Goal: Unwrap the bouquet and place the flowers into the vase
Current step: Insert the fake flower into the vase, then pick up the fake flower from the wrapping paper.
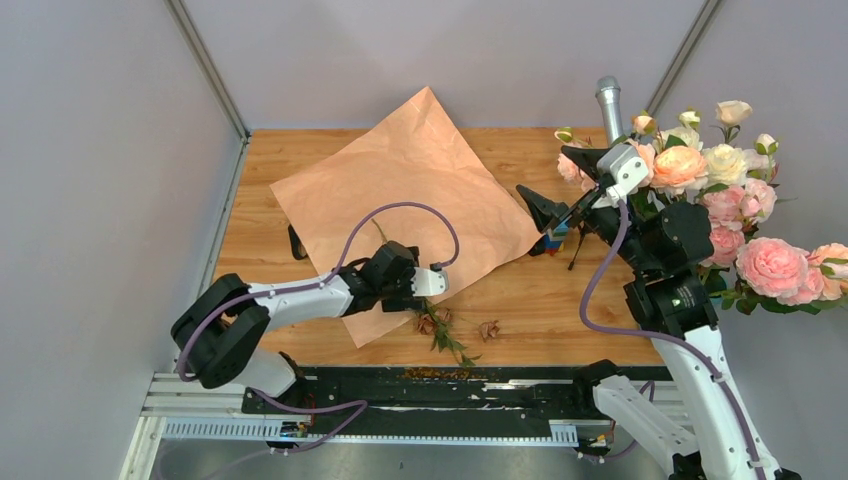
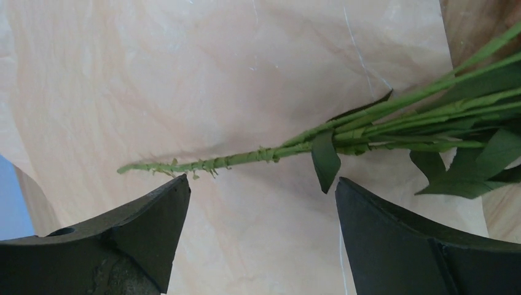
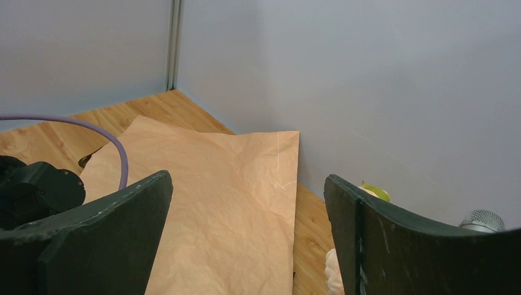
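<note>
Both wide open, empty: left end effector [image 2: 261, 190] hovers over thin green leafy stems [image 2: 246, 158] on spread tan kraft paper [image 2: 184, 80], I judge for pickup; right end effector [image 3: 249, 184] idles aside.

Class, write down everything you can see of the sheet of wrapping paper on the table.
The paper is a tan, crinkled sheet, unwrapped and spread flat, corner-on, across the wooden table. Its far corner rides up the back wall. Green stems lie on its near part, with the open left hand just above them.
</note>
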